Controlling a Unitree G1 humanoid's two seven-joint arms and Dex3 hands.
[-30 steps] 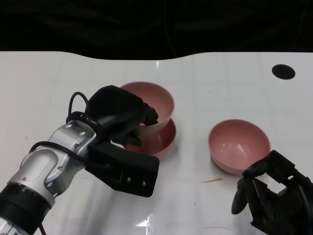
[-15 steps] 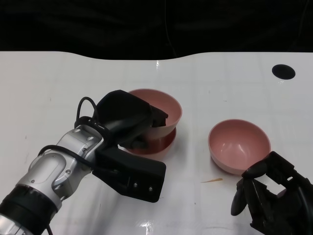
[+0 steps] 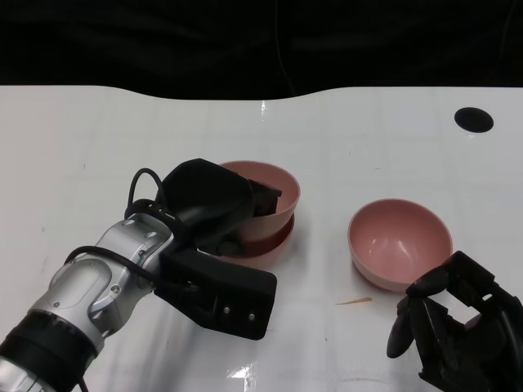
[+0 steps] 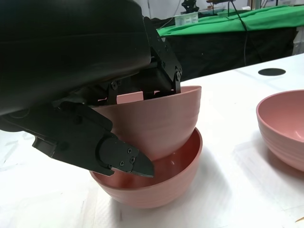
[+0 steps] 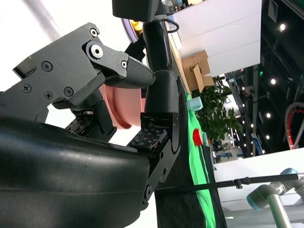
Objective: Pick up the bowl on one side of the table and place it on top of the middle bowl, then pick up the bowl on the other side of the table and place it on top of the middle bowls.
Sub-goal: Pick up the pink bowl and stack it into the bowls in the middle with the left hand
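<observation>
My left hand (image 3: 214, 206) grips a pink bowl (image 3: 274, 189) by its near rim and holds it tilted inside the middle pink bowl (image 3: 270, 241). In the left wrist view the held bowl (image 4: 161, 126) sits partly nested in the lower bowl (image 4: 156, 183), leaning to one side. A third pink bowl (image 3: 400, 242) stands on the table to the right. My right hand (image 3: 454, 329) rests just in front of it, fingers nearly closed and holding nothing. The right wrist view shows its fingers (image 5: 118, 66) with a bit of a pink bowl (image 5: 124, 107) beyond them.
The white table (image 3: 122, 139) ends at a dark back edge. A black round hole (image 3: 473, 119) lies at the far right. A small tan sliver (image 3: 354, 301) lies near the right bowl. Green cloth (image 4: 228, 19) hangs behind the table.
My left hand has carried the pink bowl slightly right and down, so it now sits lower in the middle bowl. The right hand has stayed put.
</observation>
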